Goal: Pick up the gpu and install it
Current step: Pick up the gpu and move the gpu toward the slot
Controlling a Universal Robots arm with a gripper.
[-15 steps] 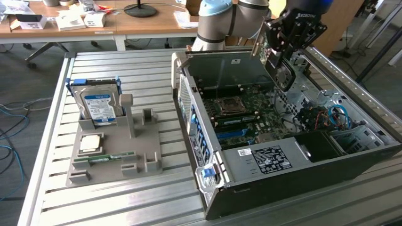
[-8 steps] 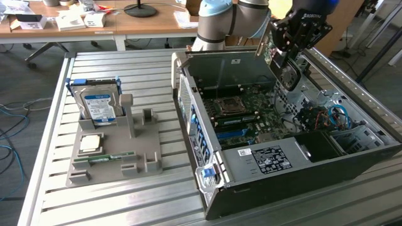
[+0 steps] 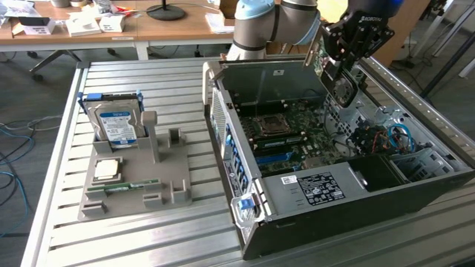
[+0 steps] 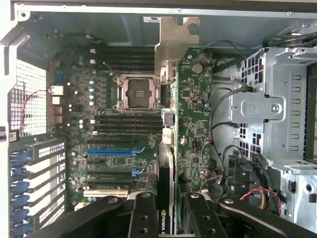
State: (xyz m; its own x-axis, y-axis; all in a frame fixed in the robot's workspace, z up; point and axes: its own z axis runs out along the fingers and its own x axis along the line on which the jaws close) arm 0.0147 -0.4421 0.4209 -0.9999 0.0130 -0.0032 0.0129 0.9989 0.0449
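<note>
Wrist view showed my claw (image 4: 171, 210) clamped on the gpu (image 4: 190, 124), which hung long-side-down straight below it over the motherboard (image 4: 119, 89), blue slot (image 4: 111, 152) just beside.

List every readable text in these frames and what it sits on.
"ROBOTIQ": on the gripper body, exterior view.
"NVIDIA": along the edge of the gpu held in the gripper, wrist view; the letters after it are cut off.
hard drive label: too small to read.
case sticker: too small to read.
</note>
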